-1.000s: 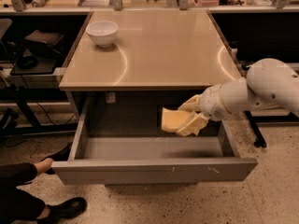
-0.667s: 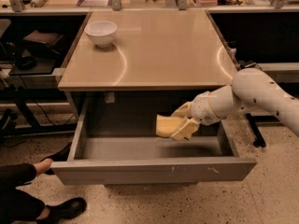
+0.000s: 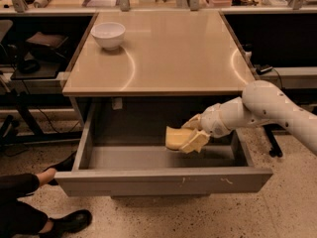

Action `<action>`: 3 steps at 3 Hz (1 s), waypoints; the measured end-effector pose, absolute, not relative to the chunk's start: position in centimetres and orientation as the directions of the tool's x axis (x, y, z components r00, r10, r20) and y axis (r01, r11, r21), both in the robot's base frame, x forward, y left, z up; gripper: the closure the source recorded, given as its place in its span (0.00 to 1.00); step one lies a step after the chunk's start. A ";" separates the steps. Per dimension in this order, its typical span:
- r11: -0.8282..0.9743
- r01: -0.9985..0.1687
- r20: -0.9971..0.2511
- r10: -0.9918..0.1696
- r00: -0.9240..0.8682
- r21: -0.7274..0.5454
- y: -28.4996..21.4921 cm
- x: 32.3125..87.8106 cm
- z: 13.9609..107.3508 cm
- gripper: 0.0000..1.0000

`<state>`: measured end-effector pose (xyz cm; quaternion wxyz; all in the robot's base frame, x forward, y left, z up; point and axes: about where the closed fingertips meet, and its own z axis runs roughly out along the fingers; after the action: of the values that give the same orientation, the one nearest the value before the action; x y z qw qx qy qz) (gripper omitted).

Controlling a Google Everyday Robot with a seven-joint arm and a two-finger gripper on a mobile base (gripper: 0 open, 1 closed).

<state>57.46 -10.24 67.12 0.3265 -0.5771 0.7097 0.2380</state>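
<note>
My gripper [image 3: 190, 134] reaches in from the right on a white arm and hangs inside the open drawer [image 3: 163, 181], just above its floor. It is shut on a yellow sponge [image 3: 176, 138], which sticks out to the left of the fingers. The sponge sits near the middle of the drawer, slightly right of centre, below the table's front edge.
A white bowl [image 3: 109, 35] stands at the back left of the tan tabletop [image 3: 163, 53]. A person's leg and black shoe [image 3: 64, 222] lie on the floor at the lower left, close to the drawer's front corner. Dark shelving flanks the table on both sides.
The arm has carried the sponge leftward, deeper toward the drawer's middle. Its height is lower now.
</note>
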 end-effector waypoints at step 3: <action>0.305 -0.952 -0.741 -0.648 -0.177 -0.039 -11.2 58.0 63.7 0.81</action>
<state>57.96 -11.19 63.68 0.3381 -0.5451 0.7335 0.2248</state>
